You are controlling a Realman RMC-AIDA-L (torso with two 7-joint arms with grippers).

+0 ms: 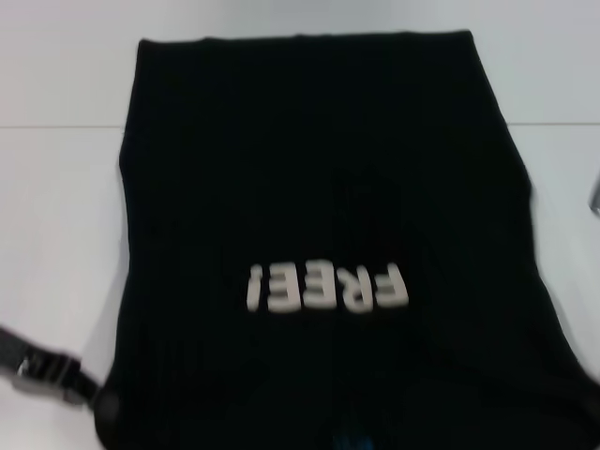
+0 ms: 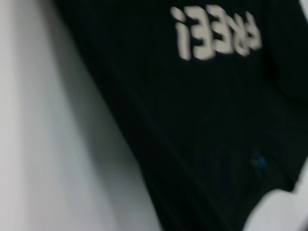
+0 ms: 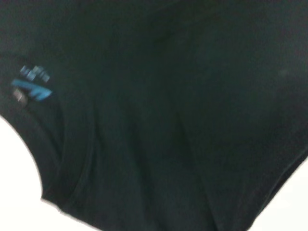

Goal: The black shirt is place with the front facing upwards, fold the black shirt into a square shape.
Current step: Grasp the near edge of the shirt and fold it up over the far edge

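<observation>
Looking down from the head view, we see the black shirt (image 1: 319, 234) spread flat on the white table (image 1: 56, 216), front up, with its long axis running from the near edge, where the collar and small blue neck label (image 1: 354, 439) lie, away to the hem at the far side. The "FREE!" lettering (image 1: 328, 288) reads upside down to us, so the chest sits close to our body. Its sides already look straight, with no sleeves showing, so we judge the remaining fold runs along that long axis, collar end toward hem or the reverse.

Our left gripper (image 1: 47, 370) shows at the near left corner of the shirt, just beside its edge; its fingers are shut. The shirt lies to its right and ahead of it.

Our right gripper just shows at the right edge of the head view; its wrist camera looks closely onto the collar region near the label (image 3: 31, 84), so both arms seem nearest the collar end.
</observation>
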